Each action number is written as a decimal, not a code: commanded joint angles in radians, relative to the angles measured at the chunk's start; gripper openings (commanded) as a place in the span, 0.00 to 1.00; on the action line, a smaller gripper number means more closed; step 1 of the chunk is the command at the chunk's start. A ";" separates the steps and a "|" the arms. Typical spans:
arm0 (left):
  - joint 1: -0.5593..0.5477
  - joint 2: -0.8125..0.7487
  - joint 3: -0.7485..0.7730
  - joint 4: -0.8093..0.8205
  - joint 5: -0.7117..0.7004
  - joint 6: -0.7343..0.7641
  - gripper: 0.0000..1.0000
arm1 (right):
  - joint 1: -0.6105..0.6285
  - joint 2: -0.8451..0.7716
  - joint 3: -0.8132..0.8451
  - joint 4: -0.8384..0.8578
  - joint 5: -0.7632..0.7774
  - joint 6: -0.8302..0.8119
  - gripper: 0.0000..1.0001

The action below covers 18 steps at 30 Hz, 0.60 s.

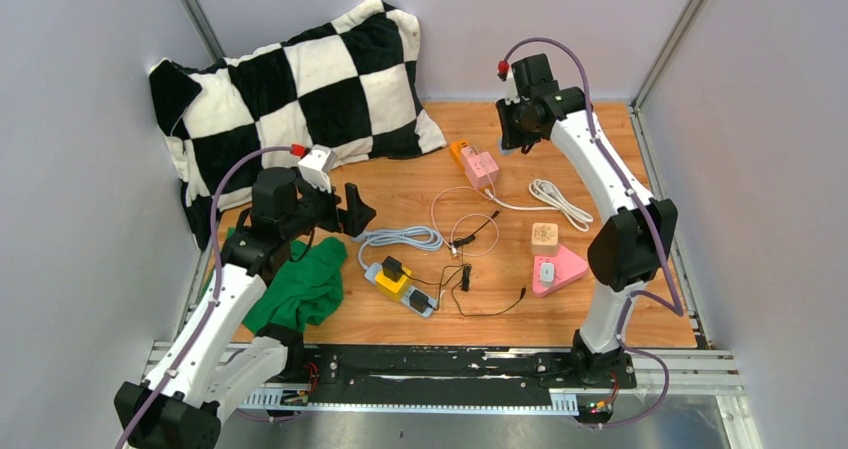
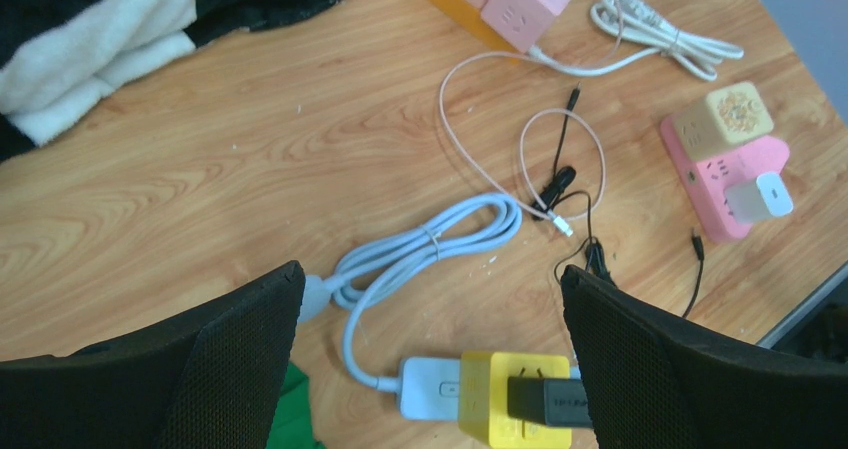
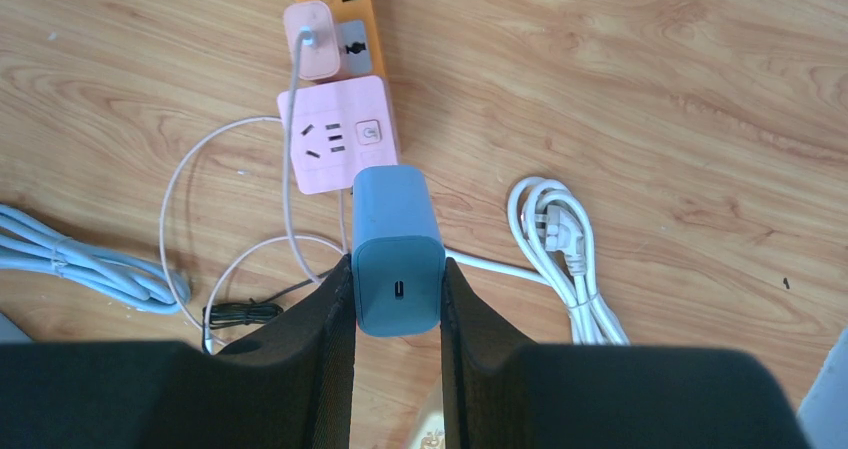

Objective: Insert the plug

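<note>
Counter [image 1: 560, 324]: strips and cables all over. Left jaws are wide apart, moving in the air near the yellow strip [image 2: 500, 399], holding nothing. Right jaws are clamped on the blue plug [image 3: 397, 244], held in the air near the pink socket block [image 3: 335, 134]. I read this as the align step. Next I need the prongs square over the block's free socket, then a straight push. The right wrist view shows the grip and socket face. In the top view I can't make out the plug. No view shows the prongs.
</note>
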 commanded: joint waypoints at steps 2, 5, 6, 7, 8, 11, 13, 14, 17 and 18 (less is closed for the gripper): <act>-0.004 -0.043 -0.068 -0.087 -0.039 0.066 1.00 | -0.027 0.088 0.116 -0.112 -0.052 -0.061 0.00; -0.005 -0.062 -0.085 -0.089 -0.041 0.071 1.00 | -0.026 0.133 0.163 -0.135 -0.073 -0.060 0.00; -0.006 -0.066 -0.084 -0.089 -0.037 0.073 1.00 | -0.026 0.147 0.175 -0.143 -0.074 -0.059 0.00; -0.008 -0.069 -0.083 -0.089 -0.037 0.074 1.00 | -0.024 0.157 0.186 -0.149 -0.075 -0.058 0.00; -0.008 -0.073 -0.085 -0.088 -0.037 0.076 1.00 | -0.021 0.166 0.193 -0.154 -0.076 -0.057 0.00; -0.012 -0.079 -0.085 -0.094 -0.046 0.082 1.00 | -0.010 0.183 0.204 -0.158 -0.079 -0.053 0.00; -0.014 -0.081 -0.085 -0.096 -0.052 0.086 1.00 | -0.003 0.195 0.210 -0.160 -0.067 -0.051 0.00; -0.015 -0.082 -0.085 -0.096 -0.053 0.087 1.00 | -0.002 0.203 0.215 -0.162 -0.066 -0.048 0.00; -0.018 -0.090 -0.085 -0.096 -0.058 0.090 1.00 | 0.008 0.230 0.234 -0.167 -0.068 -0.047 0.00; -0.019 -0.092 -0.085 -0.098 -0.060 0.091 1.00 | 0.012 0.238 0.241 -0.170 -0.067 -0.046 0.00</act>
